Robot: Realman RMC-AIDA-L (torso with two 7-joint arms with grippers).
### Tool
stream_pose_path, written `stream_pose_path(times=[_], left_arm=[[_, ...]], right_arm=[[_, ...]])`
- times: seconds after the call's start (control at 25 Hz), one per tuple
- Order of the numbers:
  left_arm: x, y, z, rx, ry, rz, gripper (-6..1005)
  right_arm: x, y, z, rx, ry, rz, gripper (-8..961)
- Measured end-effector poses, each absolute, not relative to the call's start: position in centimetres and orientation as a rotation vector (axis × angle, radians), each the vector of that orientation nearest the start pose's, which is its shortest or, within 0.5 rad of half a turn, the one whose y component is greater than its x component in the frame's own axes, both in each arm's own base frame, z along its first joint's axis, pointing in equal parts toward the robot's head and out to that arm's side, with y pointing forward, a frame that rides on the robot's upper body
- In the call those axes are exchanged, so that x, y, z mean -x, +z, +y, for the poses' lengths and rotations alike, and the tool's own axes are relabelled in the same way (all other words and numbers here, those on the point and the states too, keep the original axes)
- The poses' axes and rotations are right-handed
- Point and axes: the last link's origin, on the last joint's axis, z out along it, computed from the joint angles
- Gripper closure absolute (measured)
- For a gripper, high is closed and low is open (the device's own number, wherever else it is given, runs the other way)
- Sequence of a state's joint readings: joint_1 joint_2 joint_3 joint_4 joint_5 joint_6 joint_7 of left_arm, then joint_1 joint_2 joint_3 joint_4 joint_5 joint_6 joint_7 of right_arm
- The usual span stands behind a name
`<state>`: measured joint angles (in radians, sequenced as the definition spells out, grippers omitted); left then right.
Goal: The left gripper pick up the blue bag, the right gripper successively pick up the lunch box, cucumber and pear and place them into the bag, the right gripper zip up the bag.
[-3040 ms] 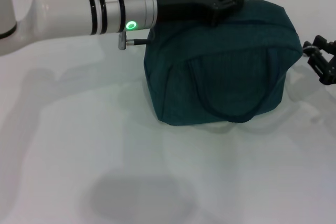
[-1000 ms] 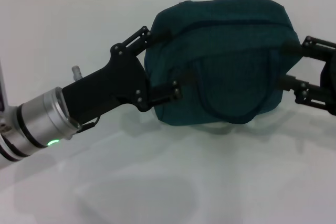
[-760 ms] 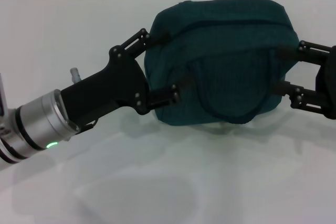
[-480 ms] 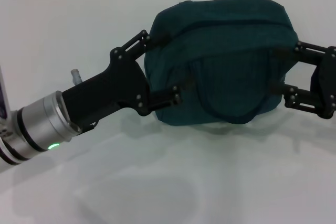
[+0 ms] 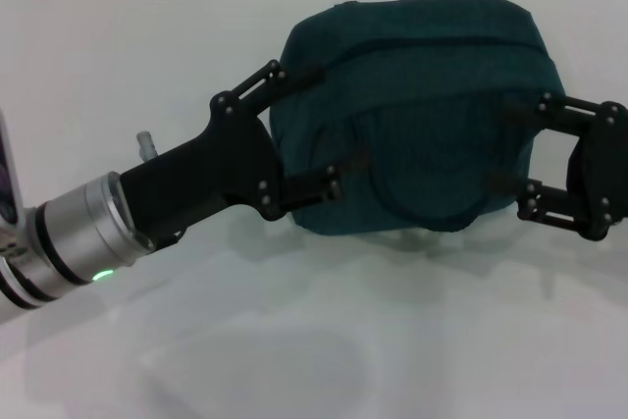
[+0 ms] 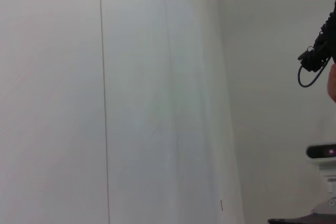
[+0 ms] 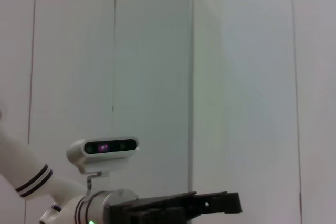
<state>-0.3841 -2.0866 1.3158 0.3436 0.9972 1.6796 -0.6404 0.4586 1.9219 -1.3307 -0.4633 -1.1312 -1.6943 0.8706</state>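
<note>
Your left gripper [image 5: 306, 130] stands spread wide at the left end of the blue bag [image 5: 412, 110], one finger hovering over the bag's upper corner, the other low over its front face. Your right gripper [image 5: 510, 144] mirrors it at the right end, fingers parted wide, tips hovering over the bag's fabric high and low. You see the bag sitting upright on the white table [image 5: 294, 340], top closed, handle loop hanging flat on its front. Both wrist cameras point away at pale walls and cabinet doors [image 7: 152, 77].
</note>
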Motion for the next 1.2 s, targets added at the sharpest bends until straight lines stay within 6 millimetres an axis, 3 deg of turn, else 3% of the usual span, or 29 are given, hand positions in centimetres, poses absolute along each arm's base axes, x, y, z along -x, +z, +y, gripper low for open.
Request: stream_pose_path(times=[0.44, 0.8, 1.2], left_arm=[[23.8, -3.3, 27.1, 2.359, -1.293, -0.084, 108], [25.7, -1.8, 26.6, 2.421, -1.229, -0.102, 107], [26.4, -1.7, 25.8, 2.417, -1.219, -0.124, 107]], right_arm=[[-23.3, 0.9, 29.6, 2.606, 1.188, -0.074, 323], [-21.2, -1.2, 30.0, 2.622, 1.215, -0.114, 323], [-21.2, -1.7, 30.0, 2.643, 1.174, -0.129, 323]])
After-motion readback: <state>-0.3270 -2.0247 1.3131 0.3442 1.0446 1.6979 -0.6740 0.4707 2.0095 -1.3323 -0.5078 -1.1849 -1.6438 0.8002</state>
